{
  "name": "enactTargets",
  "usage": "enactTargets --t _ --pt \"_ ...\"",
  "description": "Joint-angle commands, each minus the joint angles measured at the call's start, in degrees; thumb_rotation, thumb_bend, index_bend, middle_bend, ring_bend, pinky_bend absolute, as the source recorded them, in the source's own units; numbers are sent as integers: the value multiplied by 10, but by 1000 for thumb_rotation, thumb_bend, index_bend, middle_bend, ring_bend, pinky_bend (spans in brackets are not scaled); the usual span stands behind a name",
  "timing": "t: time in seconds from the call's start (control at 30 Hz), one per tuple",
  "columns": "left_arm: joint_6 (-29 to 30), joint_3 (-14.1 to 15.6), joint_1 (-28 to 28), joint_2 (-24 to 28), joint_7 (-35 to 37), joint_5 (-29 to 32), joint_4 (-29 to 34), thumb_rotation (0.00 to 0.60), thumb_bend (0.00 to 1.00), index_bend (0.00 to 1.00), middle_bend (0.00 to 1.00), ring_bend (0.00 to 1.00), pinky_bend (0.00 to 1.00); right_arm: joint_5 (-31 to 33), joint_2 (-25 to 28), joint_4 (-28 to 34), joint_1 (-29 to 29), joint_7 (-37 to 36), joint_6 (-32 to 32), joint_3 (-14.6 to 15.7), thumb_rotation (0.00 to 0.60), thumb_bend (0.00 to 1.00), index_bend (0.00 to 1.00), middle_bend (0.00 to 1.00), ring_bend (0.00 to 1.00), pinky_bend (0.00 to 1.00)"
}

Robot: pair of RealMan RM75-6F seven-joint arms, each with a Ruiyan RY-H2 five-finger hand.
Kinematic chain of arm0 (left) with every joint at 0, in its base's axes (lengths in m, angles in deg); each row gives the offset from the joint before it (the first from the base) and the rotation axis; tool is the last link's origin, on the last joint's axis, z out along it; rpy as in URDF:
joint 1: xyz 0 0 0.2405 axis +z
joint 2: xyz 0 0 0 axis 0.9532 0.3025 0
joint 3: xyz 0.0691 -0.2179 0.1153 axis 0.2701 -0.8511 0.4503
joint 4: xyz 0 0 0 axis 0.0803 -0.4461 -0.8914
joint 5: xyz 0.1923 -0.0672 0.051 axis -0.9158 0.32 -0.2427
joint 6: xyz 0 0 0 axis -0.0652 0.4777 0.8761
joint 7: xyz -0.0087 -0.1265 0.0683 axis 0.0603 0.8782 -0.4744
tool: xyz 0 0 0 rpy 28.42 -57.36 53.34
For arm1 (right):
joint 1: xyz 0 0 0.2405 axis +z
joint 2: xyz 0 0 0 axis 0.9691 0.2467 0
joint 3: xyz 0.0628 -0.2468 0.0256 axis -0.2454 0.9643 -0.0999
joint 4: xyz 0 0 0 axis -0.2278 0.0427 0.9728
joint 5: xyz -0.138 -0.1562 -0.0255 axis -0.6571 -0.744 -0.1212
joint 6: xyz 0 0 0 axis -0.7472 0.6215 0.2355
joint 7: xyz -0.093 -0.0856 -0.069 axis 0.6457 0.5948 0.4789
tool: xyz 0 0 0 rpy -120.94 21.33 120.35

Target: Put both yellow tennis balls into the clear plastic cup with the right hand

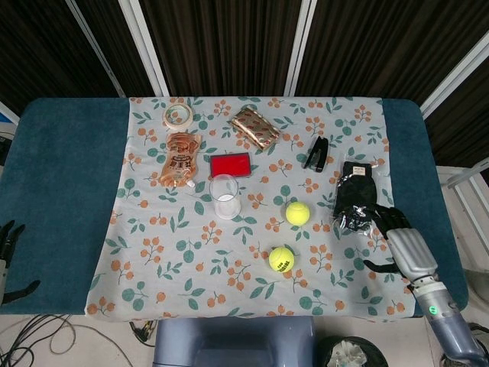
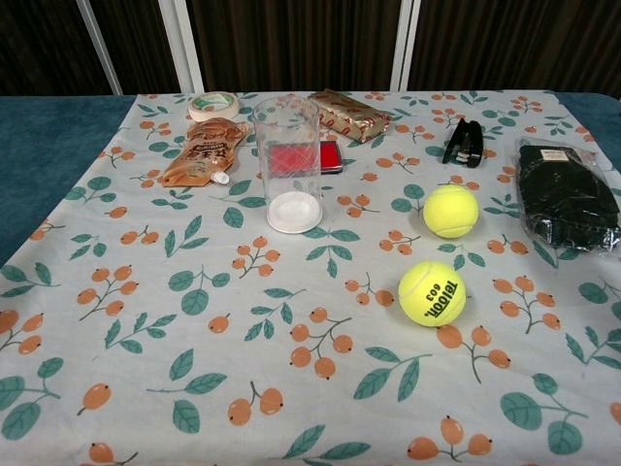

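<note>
**Both balls on the cloth, right hand spread and empty at the table's near right**

Nearest the robot, the right hand [image 1: 403,245] sits over the near right part of the floral cloth [image 1: 191,260], at about four o'clock from the table's centre. Its fingers are fanned wide with nothing between them, the thumb stuck out to the side. The fingertips lie just beside the near end of a black packet [image 1: 356,196], and contact cannot be judged. The left hand [image 1: 9,256] shows only as dark fingers at the far left edge of the head view, over the blue table [image 1: 61,176]; they look spread and hold nothing.

The near tennis ball [image 1: 281,259] lies at roughly five o'clock from the centre, printed lettering visible in the chest view [image 2: 432,293]. The far tennis ball [image 1: 297,212] rests at about one o'clock from the first, near it but apart, seen also from the chest [image 2: 450,211]. The black packet is at three o'clock from this ball.

The clear plastic cup [image 1: 225,196] stands upright near the centre, at nine o'clock from the far ball and well apart from both; it holds no ball [image 2: 287,165].

Just beyond the cup lies a red flat case [image 1: 231,165]. At ten o'clock from the cup is an orange pouch [image 1: 180,160], and past it a tape roll [image 1: 177,116]. A gold wrapped packet [image 1: 255,128] sits at twelve o'clock, and a black stapler [image 1: 316,154] at two o'clock.
</note>
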State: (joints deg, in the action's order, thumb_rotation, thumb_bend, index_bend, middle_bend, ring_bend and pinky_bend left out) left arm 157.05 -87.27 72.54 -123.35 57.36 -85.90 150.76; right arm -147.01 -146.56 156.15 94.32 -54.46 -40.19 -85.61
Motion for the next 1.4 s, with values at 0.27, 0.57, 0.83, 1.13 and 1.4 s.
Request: enactTargets --t 0.27,0.57,0.83,1.13,1.4 --pt "-2 -6 0 5 9 12 1 600 39 69 0 0 49 145 -110 -43 118 87 112 -60 600 236 118 42 40 0" --pt "-4 -8 0 8 13 21 3 600 39 69 0 0 49 238 -199 -101 180 162 126 -77 600 236 118 42 60 0" --pt "-6 -11 -1 10 18 27 3 600 39 67 0 0 49 284 -252 -133 215 212 124 -73 600 235 118 42 100 0" --pt "0 -15 1 16 30 29 3 600 39 70 0 0 49 332 -287 -176 232 246 124 -61 600 236 118 94 182 0" --pt "1 -15 2 17 31 29 4 600 39 91 0 0 49 338 -308 -206 240 245 126 -55 600 234 204 192 302 0"
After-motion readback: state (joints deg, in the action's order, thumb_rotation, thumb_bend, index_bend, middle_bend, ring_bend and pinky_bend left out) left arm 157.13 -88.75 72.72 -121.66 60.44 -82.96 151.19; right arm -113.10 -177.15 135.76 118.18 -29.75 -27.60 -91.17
